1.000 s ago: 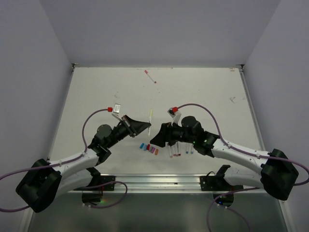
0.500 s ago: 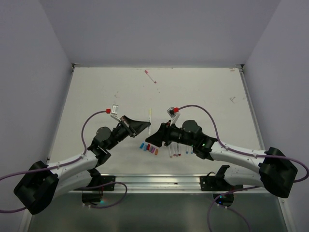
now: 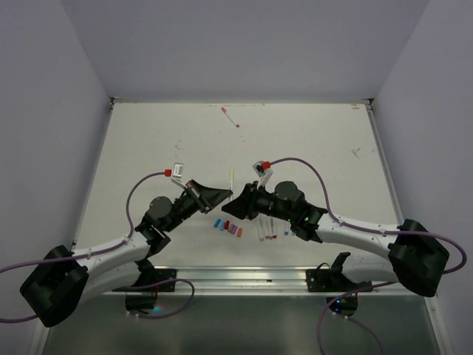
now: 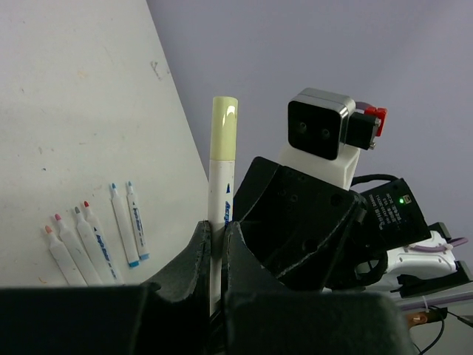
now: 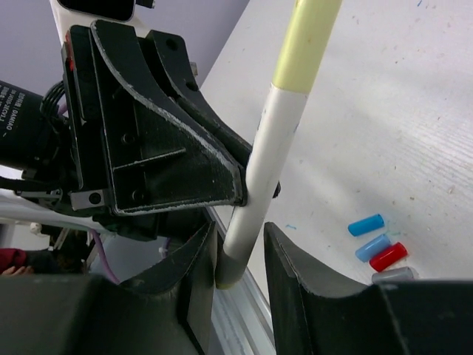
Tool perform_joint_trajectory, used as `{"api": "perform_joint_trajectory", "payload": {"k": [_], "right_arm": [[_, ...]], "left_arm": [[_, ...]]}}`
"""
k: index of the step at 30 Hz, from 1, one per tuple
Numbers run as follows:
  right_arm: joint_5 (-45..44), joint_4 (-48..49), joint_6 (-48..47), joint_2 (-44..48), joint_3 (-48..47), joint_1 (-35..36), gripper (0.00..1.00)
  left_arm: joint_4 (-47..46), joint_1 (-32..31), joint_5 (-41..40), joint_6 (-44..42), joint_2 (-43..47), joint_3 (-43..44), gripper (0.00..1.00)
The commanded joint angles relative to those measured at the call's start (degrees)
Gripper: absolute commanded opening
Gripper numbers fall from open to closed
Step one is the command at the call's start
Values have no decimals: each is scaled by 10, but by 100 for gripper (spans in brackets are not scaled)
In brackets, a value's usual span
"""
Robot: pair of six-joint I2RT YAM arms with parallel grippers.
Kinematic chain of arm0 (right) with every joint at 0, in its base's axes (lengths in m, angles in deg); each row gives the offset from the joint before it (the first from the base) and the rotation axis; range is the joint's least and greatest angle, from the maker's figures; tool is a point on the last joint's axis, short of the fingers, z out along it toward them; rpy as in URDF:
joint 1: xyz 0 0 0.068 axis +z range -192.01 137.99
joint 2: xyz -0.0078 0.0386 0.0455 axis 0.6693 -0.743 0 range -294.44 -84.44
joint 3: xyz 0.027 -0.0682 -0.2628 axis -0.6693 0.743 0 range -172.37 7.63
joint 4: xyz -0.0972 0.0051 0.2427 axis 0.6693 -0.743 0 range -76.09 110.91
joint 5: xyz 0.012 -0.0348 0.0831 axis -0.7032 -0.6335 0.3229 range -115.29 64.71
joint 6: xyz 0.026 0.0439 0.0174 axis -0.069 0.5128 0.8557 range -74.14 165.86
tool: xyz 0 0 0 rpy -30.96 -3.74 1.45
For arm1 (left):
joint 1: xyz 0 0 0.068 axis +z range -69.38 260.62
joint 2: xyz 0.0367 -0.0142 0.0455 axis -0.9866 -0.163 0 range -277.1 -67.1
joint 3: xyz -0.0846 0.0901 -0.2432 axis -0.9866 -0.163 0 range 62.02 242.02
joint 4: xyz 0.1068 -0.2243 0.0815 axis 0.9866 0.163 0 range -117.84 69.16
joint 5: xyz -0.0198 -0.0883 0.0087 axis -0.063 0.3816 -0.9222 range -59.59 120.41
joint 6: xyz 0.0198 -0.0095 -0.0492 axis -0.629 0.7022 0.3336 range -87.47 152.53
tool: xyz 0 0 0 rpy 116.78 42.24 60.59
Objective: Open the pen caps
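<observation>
**Top external view.** The left claw (image 3: 222,196) and the right claw (image 3: 238,201) meet tip to tip above the white table (image 3: 148,140). A slim white plastic marker pen (image 3: 231,185) sticks out beyond both claws, on the side away from the arm bases. It ends in a pale yellow cylindrical cap (image 3: 232,172). A row of stubby coloured plastic caps (image 3: 228,227) lies on the table just on the near side of the claws. A group of uncapped white pens (image 3: 272,226) lies beneath the right claw's wrist.

**Left wrist view.** The left claw is closed tight on the white barrel. The yellow cap is seated on the pen and stands well above the fingertips. The black body of the right claw sits just to the right of the barrel. The uncapped white pens lie on the table to the left of the claw.

**Right wrist view.** The right claw is partly open, with a finger on each side of the barrel's lower end. A gap shows between the barrel and the right-hand finger, so no firm hold is evident. The left claw clamps the barrel just beyond. The loose caps lie to the right.
</observation>
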Motion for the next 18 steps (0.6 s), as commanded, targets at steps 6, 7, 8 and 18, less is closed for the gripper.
{"api": "perform_joint_trajectory", "payload": {"k": [6,7,8,18], "right_arm": [[-26,19,-7,-13,-38,0,18],[-26,16,-8,-13,-39,0,6],[-25,8,-8,-15,-40,0,0],[12,-117,-31,21,-61,-1,0]], "left_arm": [[-13,-15,-11,-8,9,-4,0],[-13,-17,-11,-11,10,-4,0],[-11,-18,-12,-15,12,-4,0],[177,-18,-48,-162,42,97,69]]}}
